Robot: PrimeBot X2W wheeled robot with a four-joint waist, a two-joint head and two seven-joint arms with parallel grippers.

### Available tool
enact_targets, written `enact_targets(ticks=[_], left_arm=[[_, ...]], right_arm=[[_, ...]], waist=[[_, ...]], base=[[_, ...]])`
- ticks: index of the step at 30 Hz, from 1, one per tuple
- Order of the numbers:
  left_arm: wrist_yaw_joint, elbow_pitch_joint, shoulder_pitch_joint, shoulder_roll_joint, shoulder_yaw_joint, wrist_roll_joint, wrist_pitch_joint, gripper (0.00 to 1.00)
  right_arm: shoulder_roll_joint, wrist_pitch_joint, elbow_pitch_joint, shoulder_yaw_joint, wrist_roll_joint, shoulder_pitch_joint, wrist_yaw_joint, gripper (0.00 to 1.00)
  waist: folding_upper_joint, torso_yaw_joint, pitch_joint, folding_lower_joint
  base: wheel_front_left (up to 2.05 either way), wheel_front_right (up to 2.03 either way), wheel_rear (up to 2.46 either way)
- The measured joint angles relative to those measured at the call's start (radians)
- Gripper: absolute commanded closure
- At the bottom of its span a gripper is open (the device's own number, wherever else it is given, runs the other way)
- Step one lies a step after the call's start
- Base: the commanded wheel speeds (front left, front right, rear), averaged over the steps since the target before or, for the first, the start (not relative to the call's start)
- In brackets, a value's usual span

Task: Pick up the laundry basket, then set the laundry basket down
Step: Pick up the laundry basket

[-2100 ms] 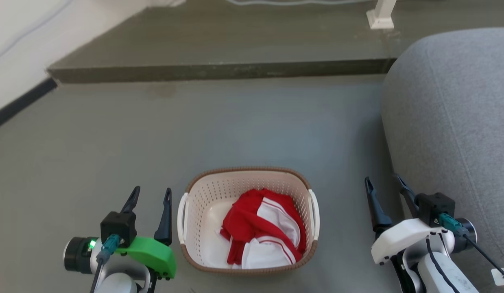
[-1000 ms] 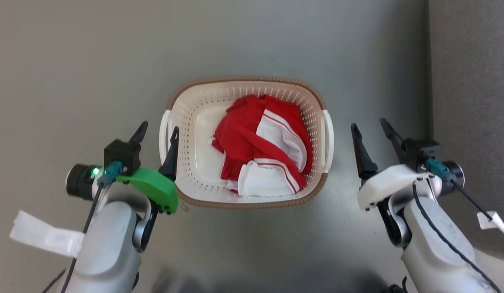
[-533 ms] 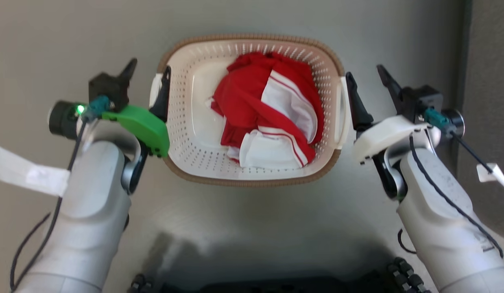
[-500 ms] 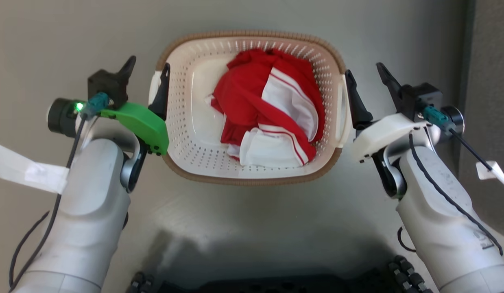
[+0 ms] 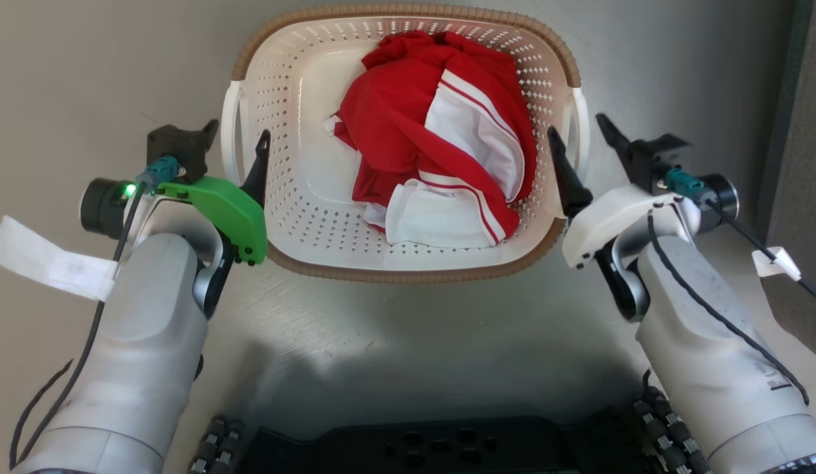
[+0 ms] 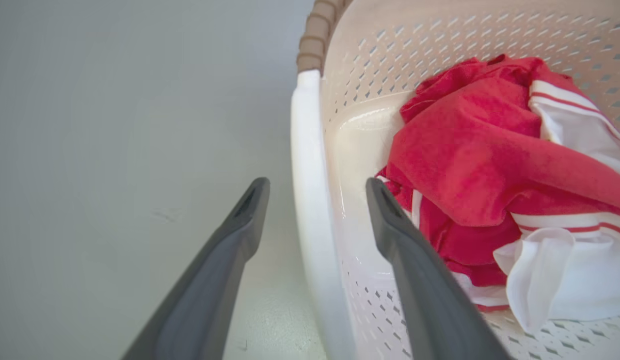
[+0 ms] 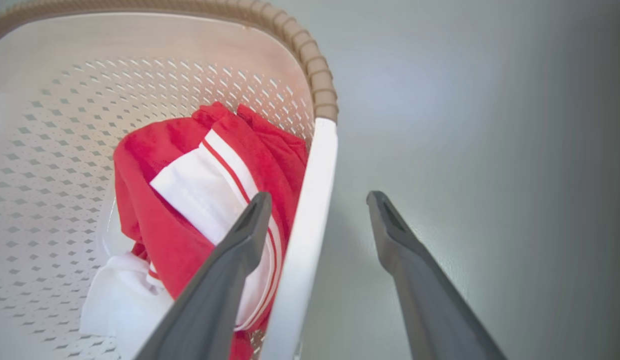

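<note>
Grey floor (image 5: 85, 66) lies underneath. The left gripper (image 5: 238, 130) gapes astride the left handle (image 6: 307, 175). The laundry basket (image 5: 408, 275) sits between, probably light, stiff plastic holding soft clothes (image 5: 434, 125). The right gripper (image 5: 577, 125), also spread, straddles the right handle (image 7: 310, 200). These handles look the surest holds.

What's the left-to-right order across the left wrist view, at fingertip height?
Bare floor → outer dark finger → white basket handle → inner dark finger, inside the basket → red-and-white garment.
</note>
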State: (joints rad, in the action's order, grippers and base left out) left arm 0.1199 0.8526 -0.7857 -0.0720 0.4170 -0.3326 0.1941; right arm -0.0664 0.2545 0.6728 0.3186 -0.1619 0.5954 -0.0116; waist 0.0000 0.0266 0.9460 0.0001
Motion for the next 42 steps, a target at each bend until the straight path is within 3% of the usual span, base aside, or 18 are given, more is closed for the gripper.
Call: enact_targets(ticks=[10,11,12,13,16,35,42], left_arm=[[0.007,0.11,-0.054,0.023,0.013,-0.041,-0.049,0.0],[0.008,0.118,-0.06,0.024,0.013,-0.054,-0.059,0.35],[0.008,0.128,-0.066,0.024,0.018,-0.063,-0.068,0.86],[0.008,0.138,-0.072,0.024,0.027,-0.067,-0.074,1.0],[0.009,0.144,-0.085,0.027,0.065,-0.08,-0.103,1.0],[0.008,0.196,-0.099,0.058,0.138,-0.207,-0.122,1.0],[0.008,0.237,-0.081,0.063,0.153,-0.276,-0.16,1.0]], right_arm=[[0.001,0.0,0.132,0.045,-0.007,0.053,-0.015,0.0],[0.001,0.0,0.139,0.047,-0.008,0.064,-0.015,0.0],[0.001,-0.001,0.147,0.047,-0.009,0.076,-0.015,1.0],[0.001,-0.002,0.153,0.049,-0.016,0.086,-0.016,1.0],[0.002,-0.006,0.168,0.059,-0.03,0.107,-0.029,1.0],[0.013,-0.003,0.304,0.067,-0.091,0.154,-0.033,1.0],[0.022,-0.005,0.361,0.081,-0.139,0.152,-0.063,1.0]], waist=[[0.0,-0.001,0.016,0.0],[0.0,-0.001,0.018,0.0],[0.0,-0.001,0.019,0.0],[0.0,-0.001,0.02,0.0],[0.0,-0.002,0.022,-0.0001],[0.0,-0.006,-0.028,-0.0001],[0.0,-0.012,-0.093,-0.0001]], base=[[0.0,0.0,0.0],[0.0,0.0,0.0],[0.0,0.0,0.0],[0.0,0.0,0.0],[0.0,0.0,0.0],[0.0,0.0,0.0],[0.0,0.0,0.0]])
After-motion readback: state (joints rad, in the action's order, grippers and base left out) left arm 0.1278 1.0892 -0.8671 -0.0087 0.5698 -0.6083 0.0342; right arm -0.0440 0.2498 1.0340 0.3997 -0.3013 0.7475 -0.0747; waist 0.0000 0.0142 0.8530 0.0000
